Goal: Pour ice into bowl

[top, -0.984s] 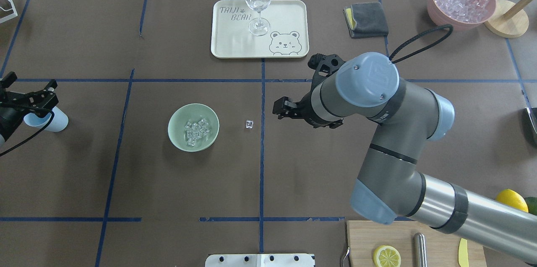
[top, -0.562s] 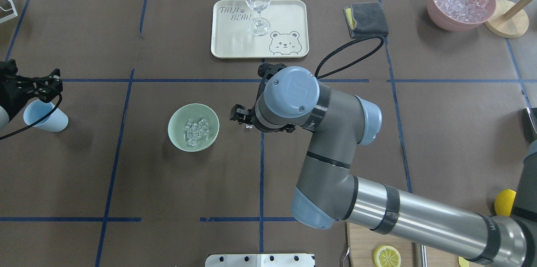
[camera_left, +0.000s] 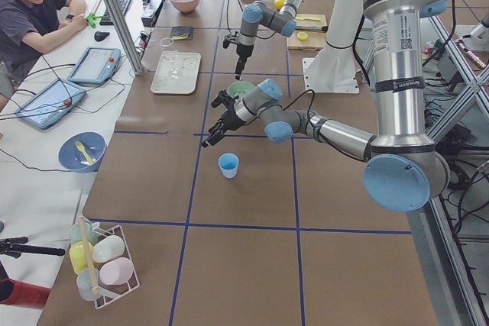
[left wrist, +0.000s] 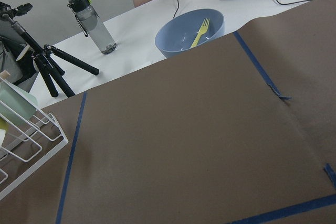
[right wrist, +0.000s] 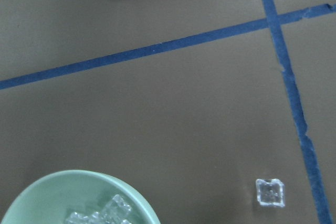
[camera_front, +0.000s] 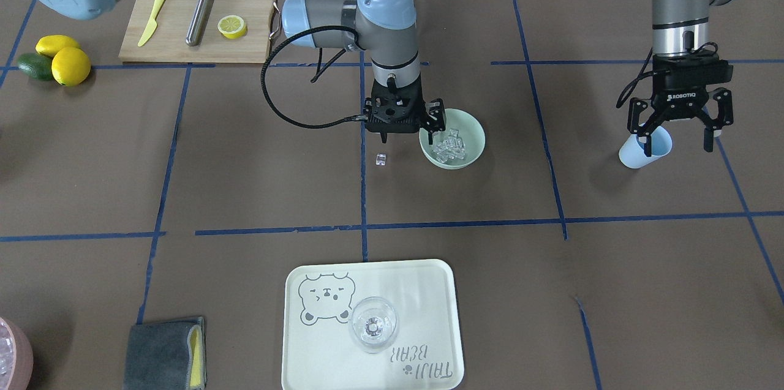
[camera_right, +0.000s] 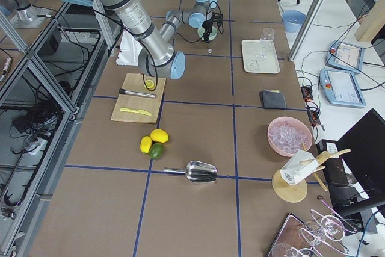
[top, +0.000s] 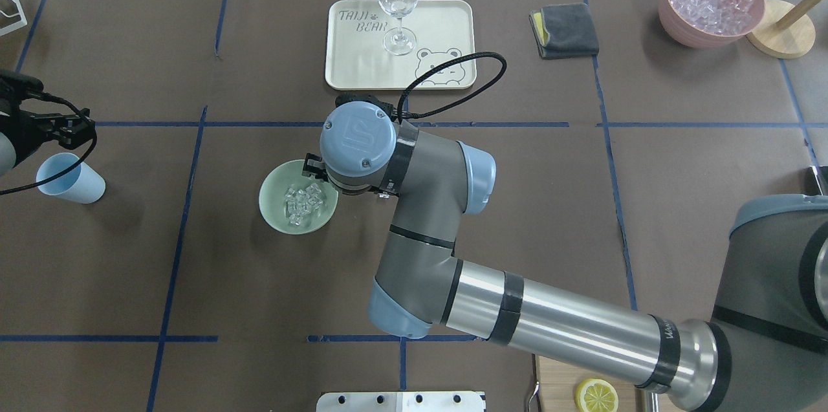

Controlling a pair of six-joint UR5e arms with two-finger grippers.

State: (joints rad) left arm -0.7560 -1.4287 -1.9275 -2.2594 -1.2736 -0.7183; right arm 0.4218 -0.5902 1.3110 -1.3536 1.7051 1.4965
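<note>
The sage-green bowl (camera_front: 471,146) (top: 275,204) holds a heap of clear ice (camera_front: 449,145) (top: 303,200). One stray cube (camera_front: 381,159) lies on the table beside the bowl; it also shows in the right wrist view (right wrist: 270,192), and the arm hides it in the overhead view. My right gripper (camera_front: 405,131) (top: 312,169) hangs empty and looks open, between the stray cube and the bowl's rim (right wrist: 79,182). My left gripper (camera_front: 675,144) (top: 70,130) is open and empty above and just beyond the upright blue cup (camera_front: 643,150) (top: 65,178).
A cream tray (top: 362,69) with a wine glass (top: 397,4) stands at the back centre. A grey cloth (top: 566,30) and a pink container of ice (top: 710,1) are back right. Cutting board (camera_front: 177,29), lemons (camera_front: 64,59) and a knife lie near the robot's right.
My right arm has swept left, from right of the stray cube, past it, to the bowl's near rim. My left gripper has turned a little above the blue cup.
</note>
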